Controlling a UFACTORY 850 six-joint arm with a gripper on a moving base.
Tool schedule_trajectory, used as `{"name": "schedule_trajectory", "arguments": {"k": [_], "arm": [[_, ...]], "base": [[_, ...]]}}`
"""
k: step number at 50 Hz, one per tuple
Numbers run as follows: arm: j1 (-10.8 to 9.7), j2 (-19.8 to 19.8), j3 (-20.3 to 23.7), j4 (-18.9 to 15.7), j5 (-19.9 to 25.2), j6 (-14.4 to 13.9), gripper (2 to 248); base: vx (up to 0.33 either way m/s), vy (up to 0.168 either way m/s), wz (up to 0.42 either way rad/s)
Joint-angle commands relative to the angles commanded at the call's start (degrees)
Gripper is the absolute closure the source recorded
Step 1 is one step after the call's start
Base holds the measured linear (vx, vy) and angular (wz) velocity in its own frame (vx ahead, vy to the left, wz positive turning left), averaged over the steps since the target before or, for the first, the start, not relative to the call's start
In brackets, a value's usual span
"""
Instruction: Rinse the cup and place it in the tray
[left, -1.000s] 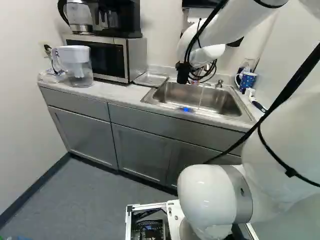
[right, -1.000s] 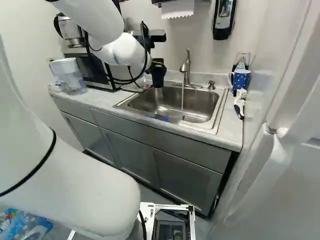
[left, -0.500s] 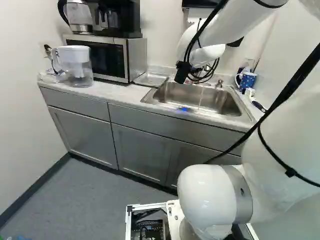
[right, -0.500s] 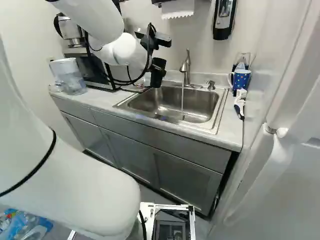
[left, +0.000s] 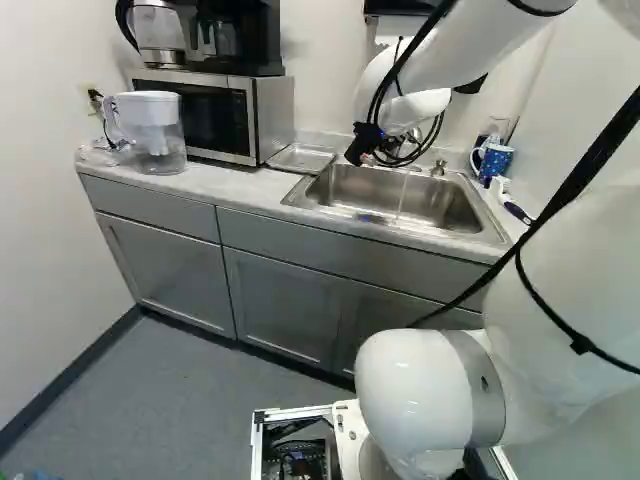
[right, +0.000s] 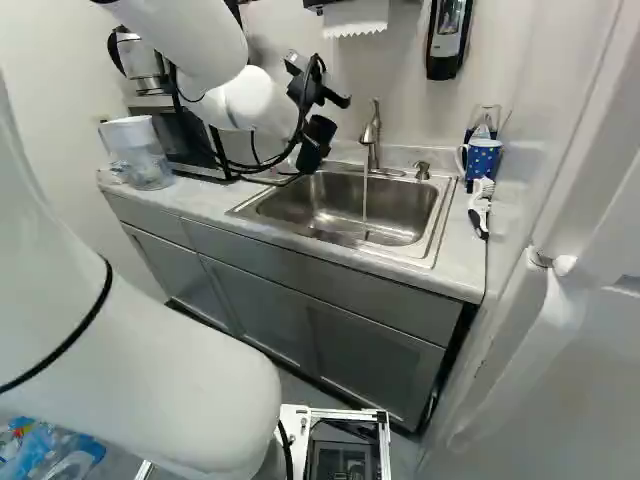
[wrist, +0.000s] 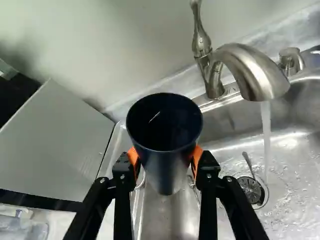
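In the left base view, at ten o'clock, a clear pitcher (left: 157, 130) was standing on the surface (left: 225, 180). Beside it, between ten and eleven o'clock, was the microwave (left: 205, 118), and this one carried a kettle (left: 160, 35) and a black coffee machine (left: 237, 38). Near twelve o'clock there lay the tray (left: 302, 158), between the microwave and the sink (right: 345, 205). At one o'clock the dark blue cup (wrist: 165, 132) was in the air, near the sink's side which is toward the tray. The jaws were clamped on this cup; their orange pads (wrist: 197, 159) pressed it from two sides (its open mouth was well visible in the wrist view). In the right base view the cup was leaning. There, at one o'clock, the faucet (wrist: 250, 70) stood behind the sink, and its water (wrist: 266, 130) ran down into the basin, apart from the cup. At two o'clock was a blue dotted mug (right: 482, 157), and just in front of it a white and dark brush (right: 480, 205) lay on the surface.
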Motion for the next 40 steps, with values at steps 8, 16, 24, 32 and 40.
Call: {"name": "schedule_trajectory", "arguments": {"k": [8,16,24,32,40], "arm": [[0.0,0.0,0.0,0.0,0.0,4.83,129],[0.0,0.0,0.0,0.0,0.0,9.66,129],[0.0,0.0,0.0,0.0,0.0,14.47,129],[0.0,0.0,0.0,0.0,0.0,19.3,129],[0.0,0.0,0.0,0.0,0.0,24.13,129]], "base": [[0.0,0.0,0.0],[0.0,0.0,0.0],[0.0,0.0,0.0],[0.0,0.0,0.0],[0.0,0.0,0.0]]}}
